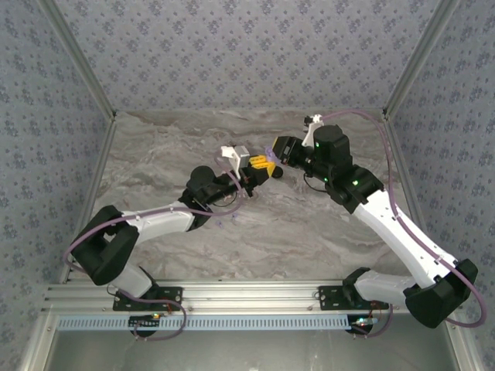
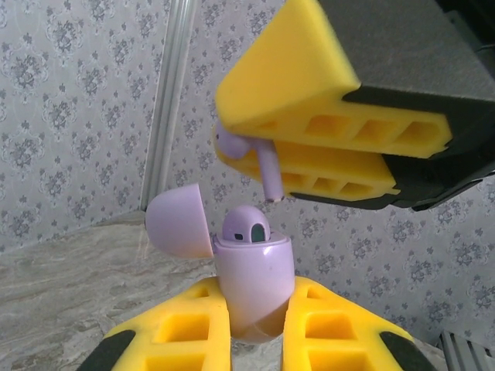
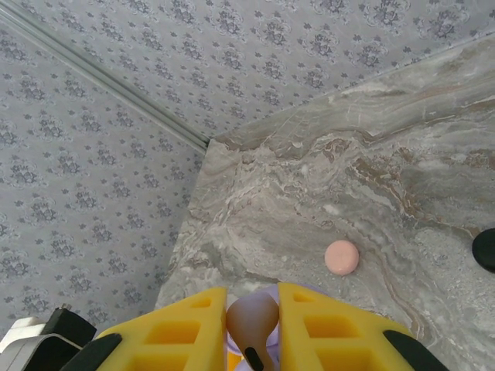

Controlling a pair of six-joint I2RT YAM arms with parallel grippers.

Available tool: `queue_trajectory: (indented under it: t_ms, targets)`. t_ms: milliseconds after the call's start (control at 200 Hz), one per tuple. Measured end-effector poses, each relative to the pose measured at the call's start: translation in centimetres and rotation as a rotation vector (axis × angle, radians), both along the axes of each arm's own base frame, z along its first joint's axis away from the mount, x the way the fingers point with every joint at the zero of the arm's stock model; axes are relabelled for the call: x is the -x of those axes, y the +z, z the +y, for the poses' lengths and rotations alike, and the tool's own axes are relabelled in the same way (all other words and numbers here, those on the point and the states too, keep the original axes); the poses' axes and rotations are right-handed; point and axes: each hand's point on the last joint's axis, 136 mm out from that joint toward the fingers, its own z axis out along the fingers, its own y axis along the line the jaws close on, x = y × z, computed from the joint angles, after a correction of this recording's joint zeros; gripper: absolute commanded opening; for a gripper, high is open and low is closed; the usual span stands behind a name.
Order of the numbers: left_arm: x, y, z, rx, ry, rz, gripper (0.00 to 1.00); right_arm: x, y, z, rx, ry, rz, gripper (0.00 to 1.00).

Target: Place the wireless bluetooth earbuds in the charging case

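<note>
The left gripper (image 2: 257, 300) is clamped shut on a lilac charging case (image 2: 254, 282), its yellow fingers pressing the case's lower body from either side and holding it upright in the air. The case's domed lid (image 2: 178, 224) is hinged back to one side, and one lilac earbud (image 2: 247, 226) already sits in a well, its rounded head poking above the rim.

Just above the case, the right gripper (image 2: 229, 127) is closed on a second lilac earbud (image 2: 270, 171), pinching the head between its yellow fingers so that the stem hangs down toward the open case (a small gap separates the stem's tip from the rim).

From above, the two arms meet over the middle of the marble-patterned worktop (image 3: 325, 178), a little toward its far edge, the case and the bud raised clear of the surface.

In the right wrist view, a round pink disc (image 3: 341, 256) lies flat on the worktop. Near it, a black object (image 3: 486, 249) is cut off by the frame and too little of it shows to say what it is. Floral-patterned walls (image 3: 116, 154) close in the worktop's far edge and sides.
</note>
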Motion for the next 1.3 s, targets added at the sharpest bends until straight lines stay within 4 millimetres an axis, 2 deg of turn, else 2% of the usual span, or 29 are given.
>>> queue_trajectory:
  t_ms: [385, 1099, 1299]
  targets:
    - [-0.7, -0.2, -0.2, 0.045, 0.005, 0.06, 0.0, -0.3, 0.0, -0.1, 0.014, -0.011, -0.015, 0.22]
    - [-0.5, 0.4, -0.4, 0.065, -0.005, 0.063, 0.0, -1.1, -0.8, 0.1, 0.044, -0.019, -0.016, 0.22]
    - [-0.6, 0.2, -0.4, 0.056, 0.003, 0.068, 0.0, -0.9, -2.0, -0.1, 0.06, -0.018, 0.008, 0.22]
